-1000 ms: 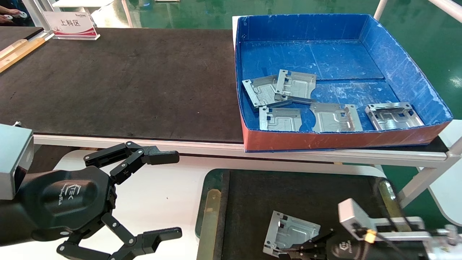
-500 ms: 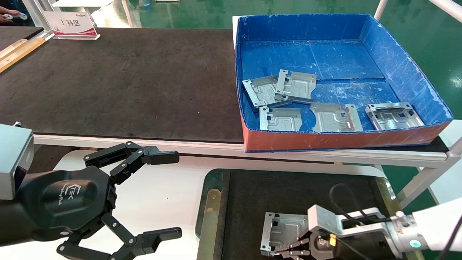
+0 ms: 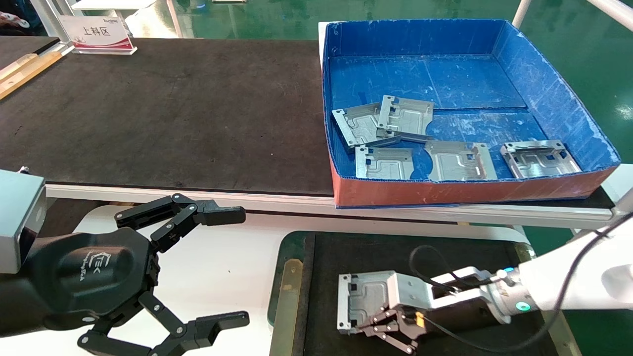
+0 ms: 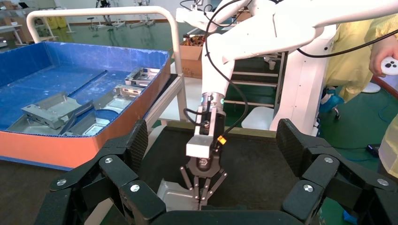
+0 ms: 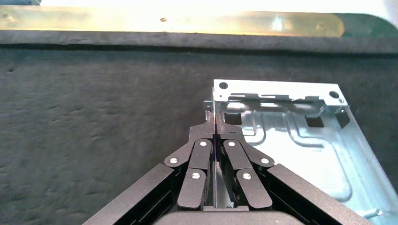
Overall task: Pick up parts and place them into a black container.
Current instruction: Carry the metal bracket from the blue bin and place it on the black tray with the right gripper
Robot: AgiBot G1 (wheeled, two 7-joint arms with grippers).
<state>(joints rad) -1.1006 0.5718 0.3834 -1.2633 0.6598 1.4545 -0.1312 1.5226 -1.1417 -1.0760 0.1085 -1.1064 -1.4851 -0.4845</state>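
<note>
The right gripper [image 3: 357, 327] has its fingers [image 5: 215, 129] pinched together on the edge of a stamped, silver-grey plate [image 3: 365, 300], roughly square with embossed channels and small square cut-outs. The plate lies about flat over the tray's [image 3: 295, 244] matte black felt, its tabbed edge facing the brass strip [image 3: 287, 301] along the tray's left side. Five more plates [image 3: 403, 116] lie in the blue box [image 3: 559, 106] at the counter's [image 3: 163, 109] right end. The left gripper [image 3: 207, 267] hovers near the tray, fingers wide apart.
</note>
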